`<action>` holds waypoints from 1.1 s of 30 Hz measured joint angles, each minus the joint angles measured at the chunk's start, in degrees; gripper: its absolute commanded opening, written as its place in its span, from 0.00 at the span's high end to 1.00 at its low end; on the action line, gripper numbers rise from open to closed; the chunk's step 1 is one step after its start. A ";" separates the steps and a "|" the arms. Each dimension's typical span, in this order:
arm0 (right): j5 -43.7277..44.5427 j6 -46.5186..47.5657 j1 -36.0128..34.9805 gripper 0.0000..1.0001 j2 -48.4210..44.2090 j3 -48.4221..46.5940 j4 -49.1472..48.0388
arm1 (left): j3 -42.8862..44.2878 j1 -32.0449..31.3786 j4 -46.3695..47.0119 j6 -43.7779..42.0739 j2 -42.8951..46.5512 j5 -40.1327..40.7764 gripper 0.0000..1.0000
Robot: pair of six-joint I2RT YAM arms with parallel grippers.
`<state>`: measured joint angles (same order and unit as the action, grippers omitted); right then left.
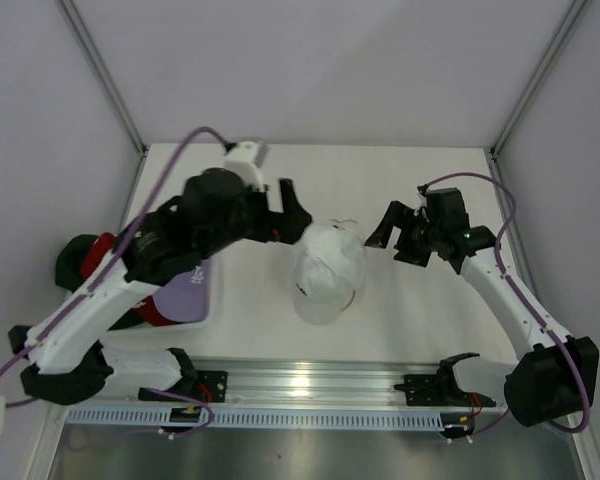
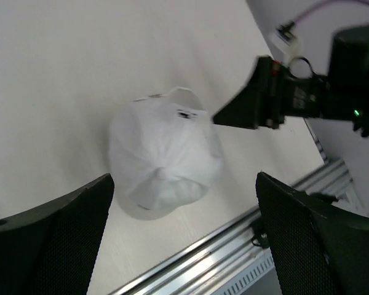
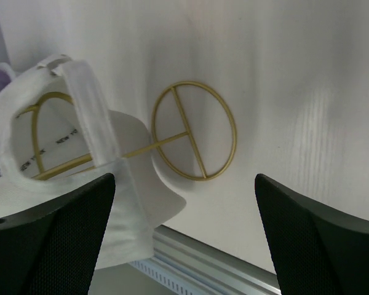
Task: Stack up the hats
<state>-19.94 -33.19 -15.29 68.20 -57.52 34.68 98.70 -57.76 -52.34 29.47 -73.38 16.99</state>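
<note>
A pale, near-white hat [image 1: 327, 268] sits over a thin gold wire stand [image 3: 194, 129] in the middle of the table. Its brim points toward the near edge. My left gripper [image 1: 295, 215] hovers open just left of and above it, nothing between the fingers; the left wrist view looks down on the hat [image 2: 163, 163]. My right gripper [image 1: 395, 238] is open to the hat's right, apart from it. The right wrist view shows the hat's back strap [image 3: 89, 110] and its inside. A lavender hat [image 1: 185, 290], a red hat [image 1: 105, 250] and a dark hat [image 1: 75, 262] lie bunched at the left, partly under my left arm.
The stand's round base ring lies flat on the table beside the hat's brim. An aluminium rail [image 1: 310, 380] runs along the near edge. White walls [image 1: 310, 70] close the table at the back and sides.
</note>
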 measured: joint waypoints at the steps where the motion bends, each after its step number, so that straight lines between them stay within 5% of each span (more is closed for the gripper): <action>1: 1.01 0.42 0.00 0.00 0.48 -0.04 0.44 | -2.45 3.04 1.18 1.53 3.41 -0.66 0.00; 7: 3.65 2.36 2.86 0.01 0.13 -1.75 2.78 | -16.50 20.20 -2.32 7.74 20.90 -0.50 0.01; 12: 2.84 4.59 5.77 0.00 0.00 -6.84 3.54 | -18.93 28.55 -9.42 9.60 27.30 3.43 0.00; 22: -1.31 9.70 3.08 0.02 8.11 -21.11 0.81 | -27.43 36.02 -14.23 9.53 25.57 4.74 0.01; 33: 3.28 13.94 -2.67 0.19 22.25 -24.70 4.94 | -27.04 37.18 -12.24 7.63 22.77 3.74 0.00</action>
<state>-16.67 -19.25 -17.96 90.45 -82.21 39.62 71.66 -20.58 -64.58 37.10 -50.61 20.73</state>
